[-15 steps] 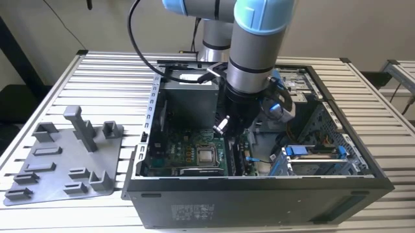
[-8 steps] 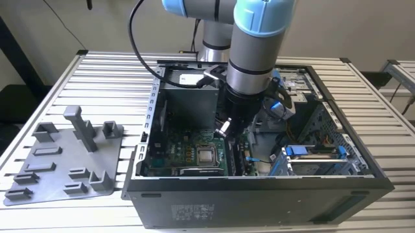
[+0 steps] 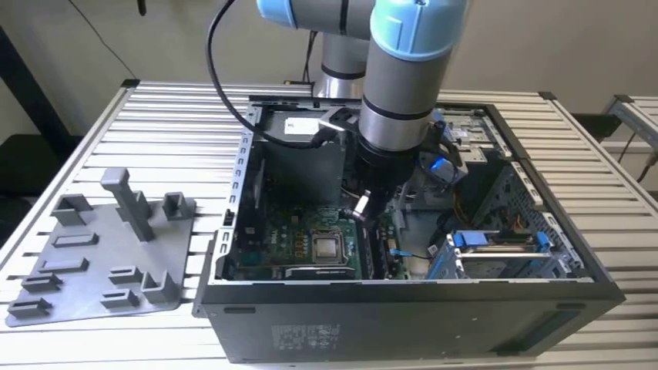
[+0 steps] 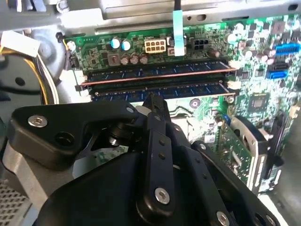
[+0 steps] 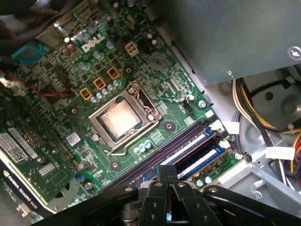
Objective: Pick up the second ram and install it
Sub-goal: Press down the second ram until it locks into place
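Gripper [image 4: 154,101] pressed together above the second ram [image 4: 160,89] in its motherboard [image 5: 94,70] slot, beside another seated ram [image 4: 155,72].

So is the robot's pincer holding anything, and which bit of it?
It is holding nothing. The pincer is right at the top edge of the second ram, which stands slotted in the motherboard; it does not grip that edge.

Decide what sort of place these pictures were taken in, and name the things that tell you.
Probably a robotics lab or test bench for computer assembly: an open computer case lies on a slatted metal table, a robot arm reaches into it, and a grey parts fixture sits beside.
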### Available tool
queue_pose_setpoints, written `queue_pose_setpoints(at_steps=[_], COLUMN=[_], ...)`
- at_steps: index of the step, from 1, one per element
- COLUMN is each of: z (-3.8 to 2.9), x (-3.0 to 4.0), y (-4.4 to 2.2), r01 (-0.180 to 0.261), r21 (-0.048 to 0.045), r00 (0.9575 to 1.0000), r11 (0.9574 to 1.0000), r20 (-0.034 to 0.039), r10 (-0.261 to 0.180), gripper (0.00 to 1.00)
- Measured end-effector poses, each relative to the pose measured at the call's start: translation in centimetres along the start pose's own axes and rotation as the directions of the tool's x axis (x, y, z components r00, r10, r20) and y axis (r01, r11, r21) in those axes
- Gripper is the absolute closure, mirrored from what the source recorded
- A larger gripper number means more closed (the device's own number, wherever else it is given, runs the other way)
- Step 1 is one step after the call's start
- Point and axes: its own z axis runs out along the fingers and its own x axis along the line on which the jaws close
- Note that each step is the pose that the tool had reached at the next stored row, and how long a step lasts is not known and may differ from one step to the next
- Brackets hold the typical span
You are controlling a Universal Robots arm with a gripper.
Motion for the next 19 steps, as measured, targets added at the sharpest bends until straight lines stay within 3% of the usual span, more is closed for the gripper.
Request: queue_pose_setpoints(at_steps=[4,8,11,14,19], z=[-0.01,-0.03,-0.04,-0.03,-0.03], x=[0.00,0.00,0.00,-0.01,0.04], y=[-0.01,0.00,0.00,0.01,0.08], r01=[0.066,0.132,0.182,0.233,0.277], r21=[0.0003,0.0005,0.0003,-0.0006,0.0013], r00=[0.9978,0.9912,0.9832,0.9726,0.9607], r11=[0.9978,0.9912,0.9833,0.9726,0.9607], r20=[0.0019,0.0035,0.0043,0.0051,0.0067], r10=[-0.066,-0.132,-0.182,-0.233,-0.277], gripper=[0.89,0.89,0.89,0.89,0.89])
